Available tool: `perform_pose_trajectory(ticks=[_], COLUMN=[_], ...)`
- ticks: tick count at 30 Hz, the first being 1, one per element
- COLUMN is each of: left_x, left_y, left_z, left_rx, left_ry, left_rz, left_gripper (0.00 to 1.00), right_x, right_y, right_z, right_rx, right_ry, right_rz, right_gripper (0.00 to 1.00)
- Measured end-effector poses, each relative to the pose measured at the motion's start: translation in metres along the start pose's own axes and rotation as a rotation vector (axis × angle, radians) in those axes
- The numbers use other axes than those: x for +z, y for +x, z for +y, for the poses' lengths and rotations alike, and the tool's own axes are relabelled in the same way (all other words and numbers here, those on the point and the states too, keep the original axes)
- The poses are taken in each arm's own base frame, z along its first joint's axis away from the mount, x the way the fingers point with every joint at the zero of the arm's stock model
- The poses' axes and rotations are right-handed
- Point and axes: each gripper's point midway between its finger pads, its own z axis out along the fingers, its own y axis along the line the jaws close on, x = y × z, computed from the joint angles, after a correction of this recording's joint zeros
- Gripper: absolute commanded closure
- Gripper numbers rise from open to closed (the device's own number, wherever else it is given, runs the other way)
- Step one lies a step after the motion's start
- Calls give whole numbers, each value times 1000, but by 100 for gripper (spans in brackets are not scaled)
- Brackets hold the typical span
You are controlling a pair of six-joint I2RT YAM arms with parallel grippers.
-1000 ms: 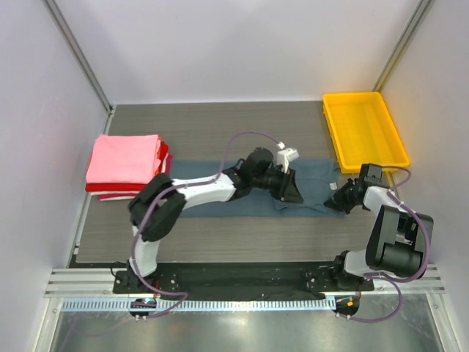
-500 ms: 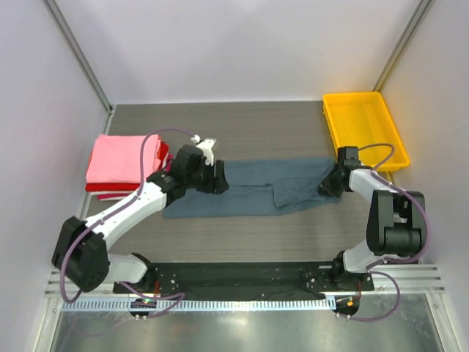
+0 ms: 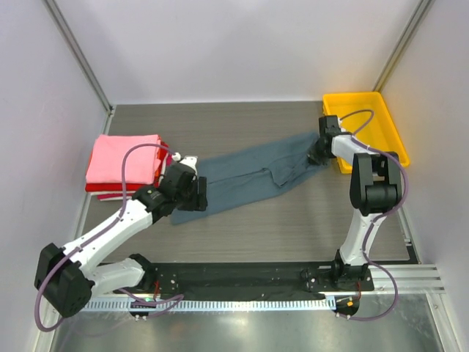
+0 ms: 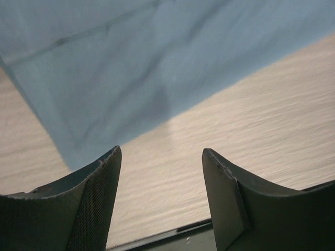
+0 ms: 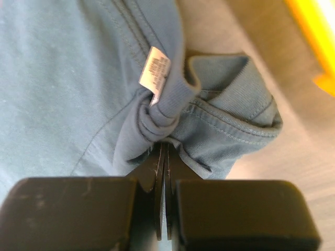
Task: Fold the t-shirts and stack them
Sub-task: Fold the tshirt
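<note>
Top view: the left arm reaches low and diagonally from its base, its left gripper (image 3: 192, 192) over the near-left end of a blue-grey t-shirt (image 3: 249, 170). The shirt lies stretched slantwise across the table (image 3: 278, 227). The right arm stretches far forward, its right gripper (image 3: 319, 150) at the shirt's far-right end, just beside the yellow tray (image 3: 401, 150). A stack of folded t-shirts (image 3: 124, 158), pink over red, sits at the left. From here both sets of fingers are visible at the ends of the wrists.

Left wrist view: the left gripper (image 4: 161, 151) has its jaws spread apart with nothing between them, above bare table (image 4: 261, 130); the shirt (image 4: 131, 63) lies just beyond, blurred.

Right wrist view: the right gripper (image 5: 163, 151) is pinched tight on bunched shirt (image 5: 63, 78) fabric beside a white label (image 5: 154, 68). Only a corner of the tray (image 5: 314, 31) shows.
</note>
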Motion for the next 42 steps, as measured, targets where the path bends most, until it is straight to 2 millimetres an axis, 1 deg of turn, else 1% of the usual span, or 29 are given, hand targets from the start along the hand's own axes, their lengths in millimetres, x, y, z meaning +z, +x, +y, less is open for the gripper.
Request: perform_pose_trajectory(ticks=[1,7,10,13,19,27,30,31,33,35,36,40,42], left_x=[2,22,30,36,48,65,69,70,73,76,78,80,80], left_y=[7,65,76,74,68,77,77,76,74,71,70,69,71], left_z=[0,-9,-4,2,11,22,26,26,27,28,28,26,22], left_rx=[15,201,241,259,307,364,379,381,383,381,380,386,386], left_ry=[-13,-77,-113,-163,-236,-300,-324,-327,-338,-347,-350,-352,-335], left_rz=[24,232,274,280,278,321,327,326,331,334,337,353,361], left_gripper=[38,42,45,46,51,60,71,78,84,97,100,100,100], right_x=[4,27,38,43,44,43,44,43,43,43,43,43,43], right_y=[-4,-35,-51,-59,-58,-57,-57,-57,-57,-57,-57,-57,-57], right_z=[6,40,58,66,69,69,69,69,69,69,69,69,69], right_rx=[-3,-4,-2,2,5,12,14,14,15,14,15,15,15], right_ry=[-4,-27,-53,-70,-88,-106,-110,-112,-113,-114,-114,-115,-115], right_rz=[-2,-14,-27,-30,-8,9,14,15,16,17,17,18,18], right_gripper=[95,95,95,95,95,95,95,95,95,95,95,95,95])
